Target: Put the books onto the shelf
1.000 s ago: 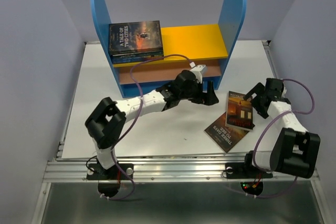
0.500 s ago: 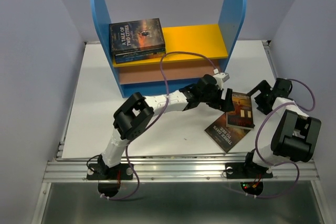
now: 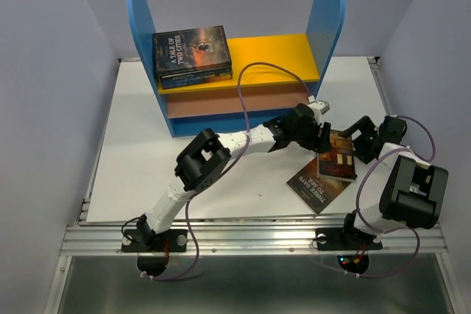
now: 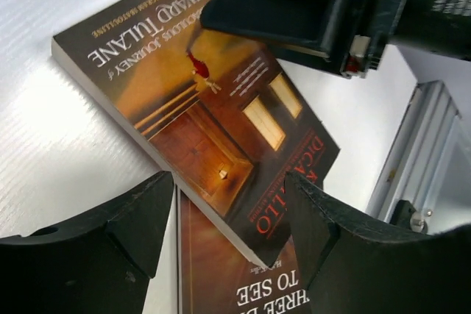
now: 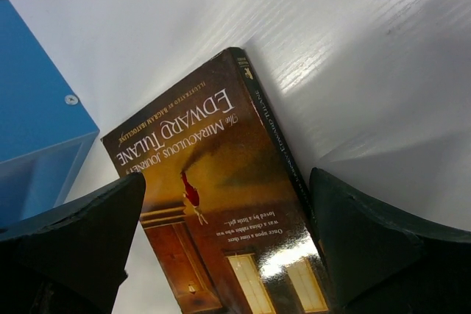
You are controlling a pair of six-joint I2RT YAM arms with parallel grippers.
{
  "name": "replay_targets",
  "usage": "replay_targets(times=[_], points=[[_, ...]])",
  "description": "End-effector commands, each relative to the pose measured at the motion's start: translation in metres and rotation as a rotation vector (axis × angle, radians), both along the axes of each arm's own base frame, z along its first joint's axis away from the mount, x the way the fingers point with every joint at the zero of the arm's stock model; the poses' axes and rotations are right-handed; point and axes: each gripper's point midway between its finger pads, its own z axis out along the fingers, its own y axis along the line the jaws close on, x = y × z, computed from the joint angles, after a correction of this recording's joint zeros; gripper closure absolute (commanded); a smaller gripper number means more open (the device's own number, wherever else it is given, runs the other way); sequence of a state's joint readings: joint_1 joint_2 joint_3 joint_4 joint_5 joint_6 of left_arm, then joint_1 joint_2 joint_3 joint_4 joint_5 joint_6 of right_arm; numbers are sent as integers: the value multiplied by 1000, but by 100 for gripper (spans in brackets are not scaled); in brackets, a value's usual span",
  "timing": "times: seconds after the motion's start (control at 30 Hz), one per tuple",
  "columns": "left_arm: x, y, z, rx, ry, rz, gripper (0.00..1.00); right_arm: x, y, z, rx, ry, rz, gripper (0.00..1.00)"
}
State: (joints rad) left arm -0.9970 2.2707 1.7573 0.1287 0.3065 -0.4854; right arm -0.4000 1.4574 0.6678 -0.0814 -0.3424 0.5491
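Straddling the Edward Tulane book (image 3: 340,156) from opposite ends near the counter's (image 3: 147,145) right edge, the left jaws and right jaws both stand apart, gripping nothing, likely to lift it toward the shelf (image 3: 280,55).

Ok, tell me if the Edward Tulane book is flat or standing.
Lying down, cover up: the Edward Tulane book shows its front cover to both wrist cameras, one end overlapping the Three Days to See book.
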Motion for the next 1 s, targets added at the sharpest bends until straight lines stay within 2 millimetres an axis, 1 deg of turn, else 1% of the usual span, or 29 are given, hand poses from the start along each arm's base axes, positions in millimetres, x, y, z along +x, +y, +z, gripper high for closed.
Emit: replay_targets(times=[0.0, 0.1, 0.13, 0.17, 0.2, 0.23, 0.3, 0.33, 0.37, 0.4, 0.43, 0.5, 0.53, 0.57, 0.6, 0.67, 0.7, 0.73, 0.77, 0.83, 0.97], points=[[-3, 8, -28, 97, 70, 23, 28, -20, 11, -11, 57, 43, -17, 0], [-4, 11, -40, 122, 84, 30, 28, -23, 14, -12, 67, 40, -10, 0], [-4, 12, -48, 135, 90, 34, 28, -23, 16, -11, 78, 37, -7, 0], [-4, 12, -51, 138, 95, 36, 28, -23, 18, -11, 84, 34, -3, 0], [-5, 9, -50, 131, 99, 25, 30, -25, 22, -12, 106, 33, 2, 0], [-5, 9, -57, 138, 108, 23, 31, -25, 24, -12, 112, 28, 7, 0], [-4, 6, -60, 143, 112, 22, 34, -27, 28, -13, 135, 27, 15, 0], [-4, 8, -69, 163, 124, 28, 35, -26, 30, -11, 143, 17, 24, 0], [-4, 8, -70, 166, 124, 26, 38, -26, 32, -10, 148, 10, 31, 0], [-3, 8, -71, 171, 125, 31, 45, -26, 36, -8, 167, 0, 47, 0], [-4, 7, -77, 178, 130, 28, 48, -26, 38, -7, 171, -8, 53, 0], [-3, 6, -78, 183, 137, 28, 55, -26, 40, -4, 179, -23, 62, 0], [-3, 6, -81, 185, 141, 27, 62, -25, 43, -1, 193, -39, 80, 0], [-4, 6, -83, 188, 142, 24, 65, -25, 45, 1, 198, -51, 89, 0], [-4, 6, -83, 192, 141, 28, 71, -25, 49, 7, 209, -72, 109, 2], [-3, 7, -84, 197, 138, 30, 73, -24, 51, 13, 210, -94, 123, 4], [-2, 8, -85, 199, 138, 34, 74, -23, 51, 16, 206, -106, 129, 7], [-1, 8, -85, 202, 135, 34, 76, -22, 51, 23, 193, -132, 144, 8], [-1, 8, -85, 206, 133, 35, 76, -21, 51, 27, 186, -146, 148, 8], [0, 7, -85, 208, 128, 38, 76, -20, 52, 36, 178, -175, 158, 13], [2, 6, -85, 214, 120, 36, 76, -20, 53, 45, 170, -204, 168, 22]])
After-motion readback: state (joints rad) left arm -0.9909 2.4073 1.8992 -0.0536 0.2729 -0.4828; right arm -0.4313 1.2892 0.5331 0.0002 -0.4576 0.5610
